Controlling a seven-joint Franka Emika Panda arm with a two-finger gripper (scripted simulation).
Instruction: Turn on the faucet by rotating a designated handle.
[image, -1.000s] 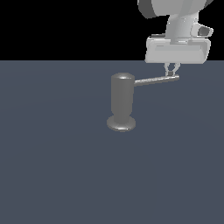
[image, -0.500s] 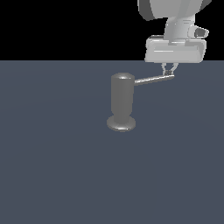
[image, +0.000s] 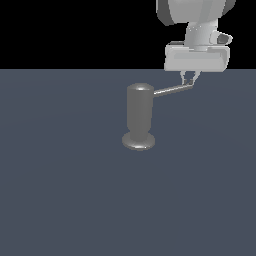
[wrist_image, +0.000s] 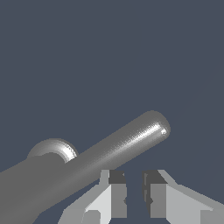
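Note:
The faucet (image: 140, 112) is a glossy grey upright cylinder on a round foot, standing mid-floor in the exterior view. Its handle (image: 172, 90), a thin grey rod, sticks out toward the exterior view's right and slants slightly upward. My gripper (image: 189, 81) hangs straight down at the rod's outer tip, with its fingers close together against the tip. In the wrist view the handle (wrist_image: 127, 142) runs diagonally just beyond the fingertips of the gripper (wrist_image: 134, 192), and part of the faucet (wrist_image: 51, 149) shows behind it. Only a narrow slit separates the fingers, and nothing is held between them.
The faucet stands on a flat dark blue-grey floor (image: 60, 190). The white arm body (image: 197, 55) hangs above the handle's tip.
The gripper has shifted toward the exterior view's left, and the handle's tip has swung with it, from slanting slightly upward to slanting a little more steeply in the picture.

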